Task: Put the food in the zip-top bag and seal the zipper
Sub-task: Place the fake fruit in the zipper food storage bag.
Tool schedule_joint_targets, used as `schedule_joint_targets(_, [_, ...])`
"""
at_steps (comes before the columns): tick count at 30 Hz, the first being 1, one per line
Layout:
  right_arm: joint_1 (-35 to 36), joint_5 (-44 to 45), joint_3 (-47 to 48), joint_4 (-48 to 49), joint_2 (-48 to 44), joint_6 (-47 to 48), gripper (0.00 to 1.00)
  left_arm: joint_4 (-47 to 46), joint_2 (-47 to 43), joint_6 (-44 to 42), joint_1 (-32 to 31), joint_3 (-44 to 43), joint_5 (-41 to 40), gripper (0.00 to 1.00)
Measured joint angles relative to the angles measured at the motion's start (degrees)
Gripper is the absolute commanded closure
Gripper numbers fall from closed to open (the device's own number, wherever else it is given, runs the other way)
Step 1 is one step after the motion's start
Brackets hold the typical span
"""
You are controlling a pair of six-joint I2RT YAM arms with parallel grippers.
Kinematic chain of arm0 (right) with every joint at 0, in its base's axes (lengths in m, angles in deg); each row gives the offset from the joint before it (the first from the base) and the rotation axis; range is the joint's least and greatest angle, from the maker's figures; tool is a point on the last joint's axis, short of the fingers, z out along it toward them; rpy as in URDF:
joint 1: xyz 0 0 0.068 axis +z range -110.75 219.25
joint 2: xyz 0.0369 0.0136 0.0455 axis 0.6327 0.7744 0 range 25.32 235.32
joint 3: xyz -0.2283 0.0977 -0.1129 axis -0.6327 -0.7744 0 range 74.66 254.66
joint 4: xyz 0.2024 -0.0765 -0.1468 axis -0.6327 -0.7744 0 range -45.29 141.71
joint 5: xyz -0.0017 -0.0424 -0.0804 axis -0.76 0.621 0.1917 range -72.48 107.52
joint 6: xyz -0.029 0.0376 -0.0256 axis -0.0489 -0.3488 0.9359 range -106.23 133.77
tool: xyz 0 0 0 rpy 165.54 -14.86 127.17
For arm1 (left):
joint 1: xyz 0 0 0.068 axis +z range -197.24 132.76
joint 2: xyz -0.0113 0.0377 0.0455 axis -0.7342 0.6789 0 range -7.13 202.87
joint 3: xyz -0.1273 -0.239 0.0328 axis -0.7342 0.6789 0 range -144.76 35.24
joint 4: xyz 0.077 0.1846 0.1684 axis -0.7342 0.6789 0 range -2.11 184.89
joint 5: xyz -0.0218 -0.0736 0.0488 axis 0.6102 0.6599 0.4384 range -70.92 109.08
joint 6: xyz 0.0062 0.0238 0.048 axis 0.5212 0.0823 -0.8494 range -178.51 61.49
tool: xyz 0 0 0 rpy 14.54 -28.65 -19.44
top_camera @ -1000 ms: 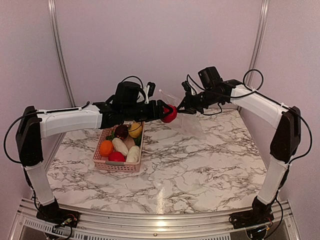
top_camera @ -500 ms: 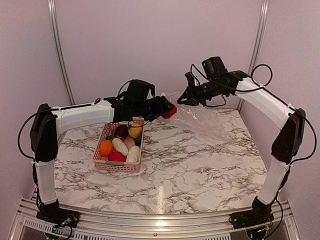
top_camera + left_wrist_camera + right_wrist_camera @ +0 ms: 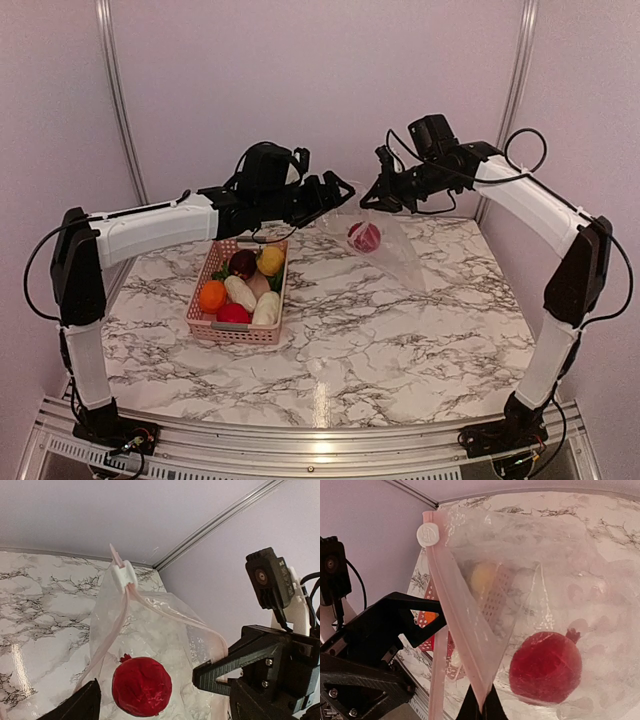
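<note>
Clear, crinkly plastic hangs over the far middle of the marble desk (image 3: 400, 340): the zip-top bag (image 3: 398, 250), held up by its top edge and trailing down toward the desk top. The right hand (image 3: 371, 200) has its fingers pinched tight together on that edge, right at the zipper (image 3: 454, 611). The zipper is a pinkish strip that runs up to a white slider (image 3: 428, 534) at the bag's corner. From the left wrist view the two sides of the strip stand apart below the slider, so the mouth gapes unsealed. Inside the bag is one red fruit (image 3: 364, 236) with a little crown on it, touching neither hand. Seen from overhead, the right hand is at about 12 o'clock of it. The left hand (image 3: 340, 194) hovers at about 10 o'clock of the fruit, just beside the open mouth, its fingers spread wide and holding nothing. The rest of the food (image 3: 266, 308) lies in a pink lattice basket (image 3: 236, 336), which stands on the desk at about 8 o'clock of the bag, well apart from it. Within the basket an orange piece (image 3: 211, 296) is at 9 o'clock, a red piece (image 3: 233, 314) at 6 o'clock, a dark purple piece (image 3: 242, 263) at 12 o'clock and a yellow piece (image 3: 270, 260) at 1 o'clock. White oblong pieces (image 3: 240, 293) lie between them.
</note>
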Motion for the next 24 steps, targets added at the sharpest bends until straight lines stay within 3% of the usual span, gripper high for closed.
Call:
schedule_joint_targets(9, [-5.14, 0.07, 0.7, -1.73, 0.2, 1.84, 1.0, -2.01, -6.43, -1.64, -0.13, -0.02, 0.52, 0.02])
schedule_joint_targets(14, [-6.01, 0.59, 4.5, -4.04, 1.73, 3.39, 1.0, 2.05, -11.21, -5.55, 0.22, 0.66, -5.51, 0.01])
schedule_joint_targets(24, [-9.73, 7.69, 18.47, -12.59, 4.28, 9.33, 1.0, 10.03, -25.33, -5.22, 9.35, 18.05, -12.11, 0.01])
